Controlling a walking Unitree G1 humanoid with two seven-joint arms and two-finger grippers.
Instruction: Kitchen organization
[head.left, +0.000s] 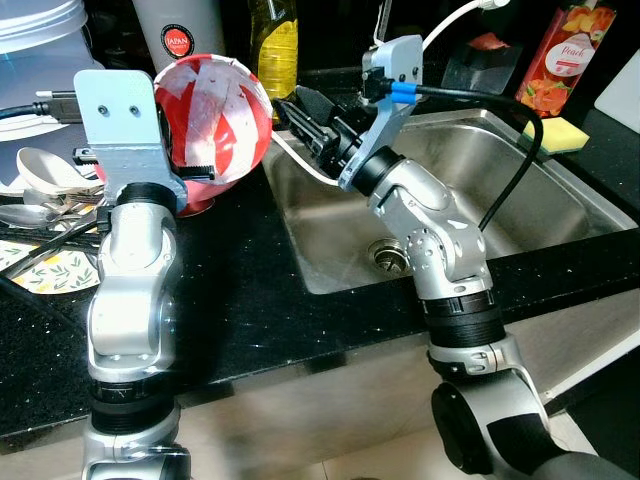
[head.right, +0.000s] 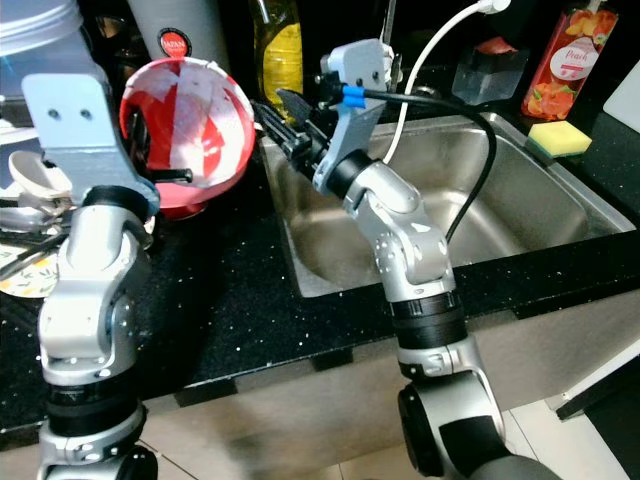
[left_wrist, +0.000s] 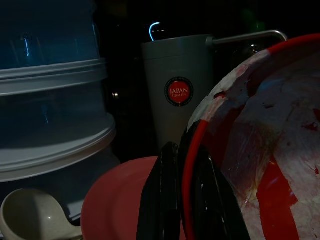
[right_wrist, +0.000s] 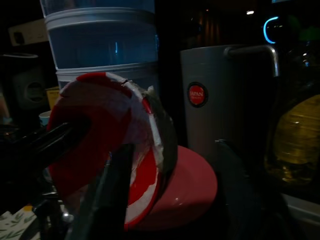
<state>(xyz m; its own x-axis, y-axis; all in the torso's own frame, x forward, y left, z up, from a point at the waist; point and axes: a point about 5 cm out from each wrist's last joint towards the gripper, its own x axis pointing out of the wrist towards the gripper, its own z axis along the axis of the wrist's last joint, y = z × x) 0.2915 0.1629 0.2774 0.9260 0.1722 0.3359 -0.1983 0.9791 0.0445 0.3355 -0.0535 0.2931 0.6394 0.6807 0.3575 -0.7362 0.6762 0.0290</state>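
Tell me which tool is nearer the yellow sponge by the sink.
Right. The right tool is over the sink's left edge, reaching toward the red and white bowl, with the basin between it and the yellow sponge. The left tool grips that bowl's rim, farther left over the counter.

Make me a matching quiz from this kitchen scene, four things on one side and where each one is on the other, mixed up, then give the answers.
Things:
1. bowl
2. sponge
3. drain
4. spoon

Places:
A. bottom of the sink
B. counter beyond the sink's right corner
C. held tilted by its rim in the left claw
D. far left of the counter, beside the left arm

Pairs: 1-C, 2-B, 3-A, 4-D
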